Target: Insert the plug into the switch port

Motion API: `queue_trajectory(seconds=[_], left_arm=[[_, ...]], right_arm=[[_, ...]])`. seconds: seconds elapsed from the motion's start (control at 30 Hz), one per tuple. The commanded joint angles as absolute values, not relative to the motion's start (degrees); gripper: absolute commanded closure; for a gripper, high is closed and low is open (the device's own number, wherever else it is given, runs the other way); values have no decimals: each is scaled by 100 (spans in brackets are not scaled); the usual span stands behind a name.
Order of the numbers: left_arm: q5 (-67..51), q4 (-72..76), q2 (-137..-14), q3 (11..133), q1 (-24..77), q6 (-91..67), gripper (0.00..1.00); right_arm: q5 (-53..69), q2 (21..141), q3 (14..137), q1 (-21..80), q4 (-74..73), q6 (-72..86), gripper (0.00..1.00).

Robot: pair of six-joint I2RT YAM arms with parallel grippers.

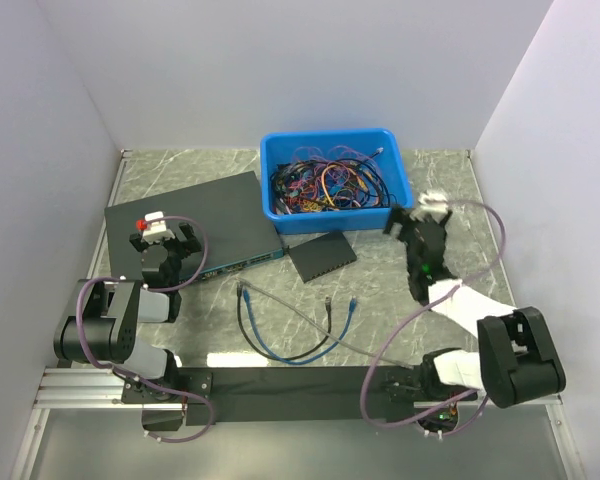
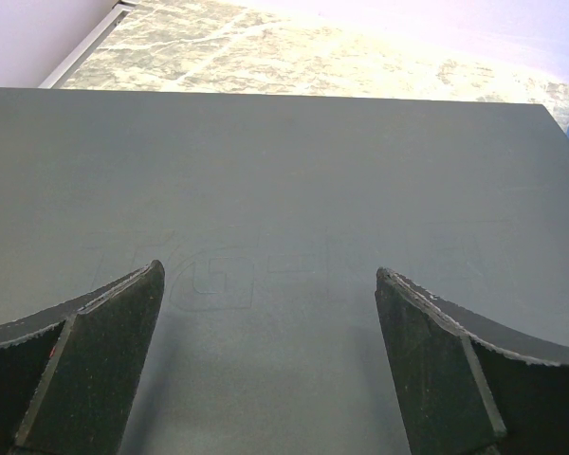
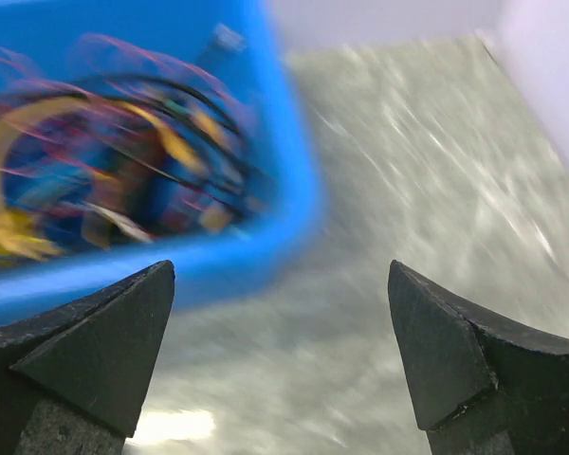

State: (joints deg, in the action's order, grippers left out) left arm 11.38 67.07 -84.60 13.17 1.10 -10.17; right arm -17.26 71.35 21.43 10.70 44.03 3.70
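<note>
Both jaws spread empty (left over black unit (image 2: 284, 190), right beside blue bin (image 3: 289, 190)).

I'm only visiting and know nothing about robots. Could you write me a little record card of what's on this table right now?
Left fingers: open, empty, over the large black unit
Right fingers: open, empty, beside the blue bin
Blue bin: holds tangled multicoloured cables
Small black box: flat on the table, just in front of the bin
Plug: on its blue cable, lying loose, not inserted
Switch port: too small to make out
</note>
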Motion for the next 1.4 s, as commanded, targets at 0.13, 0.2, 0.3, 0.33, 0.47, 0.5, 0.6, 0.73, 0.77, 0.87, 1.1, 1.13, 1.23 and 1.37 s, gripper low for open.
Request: queue_trajectory(seconds=[0.13, 0.2, 0.3, 0.33, 0.47, 0.5, 0.6, 0.73, 0.77, 0.87, 1.1, 1.13, 1.23, 1.37], left_arm=[[1055, 7022, -8376, 1406, 114, -984, 1], [1063, 7014, -8376, 1397, 114, -1002, 1], [1055, 7014, -8367, 1398, 114, -993, 1], [1055, 7014, -8367, 1406, 114, -1002, 1], [1055, 7014, -8367, 1406, 114, -993, 1], [1055, 7022, -8376, 1398, 106, -993, 1], [1055, 7014, -8367, 1397, 105, -993, 1], [1037, 7005, -8376, 1415, 105, -1002, 1], [1046, 7014, -8385, 1406, 105, -985, 1], [1046, 7005, -8367, 1406, 105, -993, 1], [1028, 6996, -8376, 1415, 97, -993, 1], [1028, 6987, -8385, 1415, 105, -993, 1], [1002, 6970, -8385, 1424, 88, -1002, 1], [1344, 6473, -8061, 1606, 158, -1011, 1]], right_arm=[[-2410, 6006, 3627, 2723, 2062, -36, 0], [-1815, 5697, 3918, 2873, 1410, 700, 0], [435, 5248, 4009, 2865, 1211, 1360, 0], [779, 5177, 3677, 2857, 1735, 1693, 0], [1422, 5578, 3435, 2830, 1865, 3303, 1], [1633, 5720, 3550, 2856, 1741, 3244, 6], [711, 5714, 3718, 3479, 1328, 2875, 5], [-945, 5406, 3874, 4305, 707, 2365, 1], [-1323, 5423, 3998, 4594, 486, 2199, 1], [-2337, 5606, 4420, 4939, -8, 1926, 0], [129, 6512, 4640, 4605, -9, 2479, 0], [236, 6652, 4719, 4779, -44, 2452, 0], [88, 6828, 5123, 5035, -385, 2173, 0], [-202, 7075, 5519, 5106, -808, 2022, 0]])
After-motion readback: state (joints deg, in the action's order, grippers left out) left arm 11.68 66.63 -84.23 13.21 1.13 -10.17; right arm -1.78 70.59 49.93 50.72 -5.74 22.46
